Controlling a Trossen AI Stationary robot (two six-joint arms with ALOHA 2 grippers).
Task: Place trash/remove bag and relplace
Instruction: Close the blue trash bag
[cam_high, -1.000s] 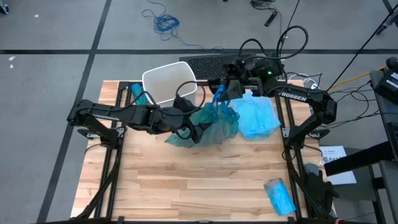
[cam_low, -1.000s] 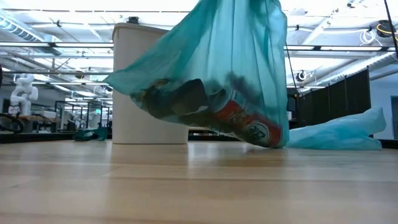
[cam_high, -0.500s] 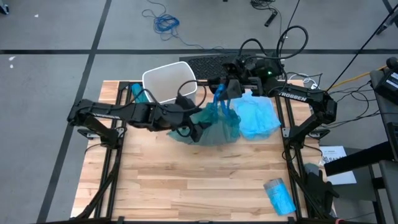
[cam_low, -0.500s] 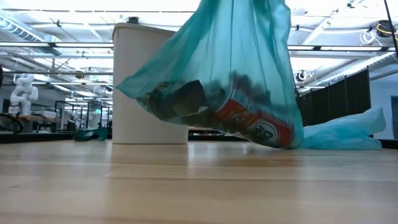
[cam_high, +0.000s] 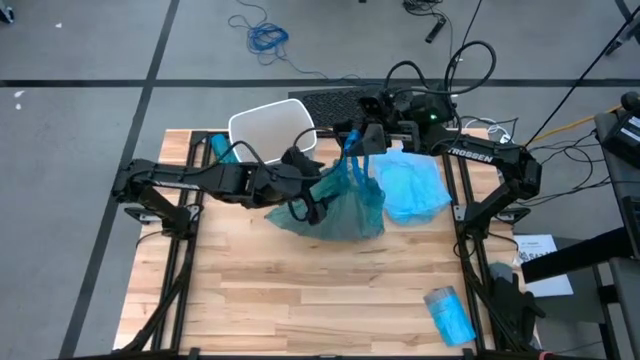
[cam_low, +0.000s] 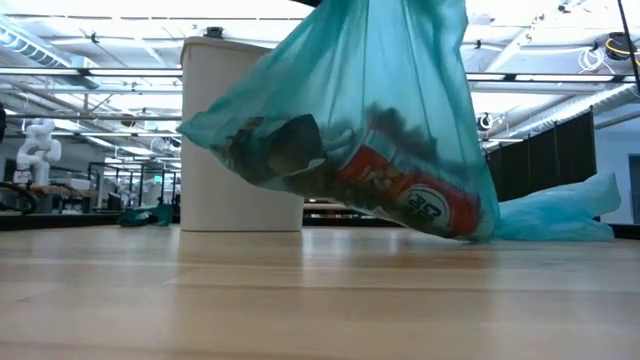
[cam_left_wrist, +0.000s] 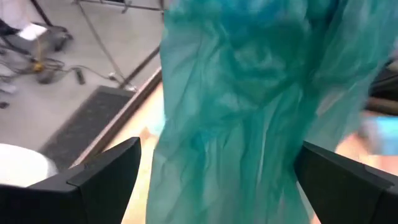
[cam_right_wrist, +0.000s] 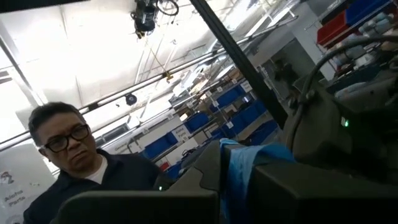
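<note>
A teal trash bag (cam_high: 345, 205) hangs from my right gripper (cam_high: 353, 142), which is shut on its top beside the white bin (cam_high: 272, 135). Through the thin plastic in the low view I see the trash: a red-and-white bottle (cam_low: 412, 195) and dark crumpled wads (cam_low: 285, 150). Whether the bag's bottom (cam_low: 440, 232) touches the table I cannot tell. My left gripper (cam_high: 305, 203) is open on the bag's left side. In the left wrist view its two fingers (cam_left_wrist: 106, 180) stand on either side of the bag's body (cam_left_wrist: 236, 124). My right gripper pinches the bag's gathered top (cam_right_wrist: 239, 163) between its two fingers, coming from the table's far right side. Below it the bag hangs drawn long, its loaded lower part bulging. My left gripper: I cannot tell whether its open fingers touch the bag's sides.
A pale blue bag (cam_high: 412, 185) lies spread on the table right of the hanging bag. A blue packet (cam_high: 448, 312) lies at the near right corner. A teal bundle (cam_high: 218, 146) lies left of the bin. A person (cam_right_wrist: 68, 155) shows in the room beyond. The table's near half is bare wood.
My left gripper has rolled about its own line and edged toward the bag. The bag's loaded lower part has swung a little toward the table's right, the bottle going with it; its top stays in my right gripper.
</note>
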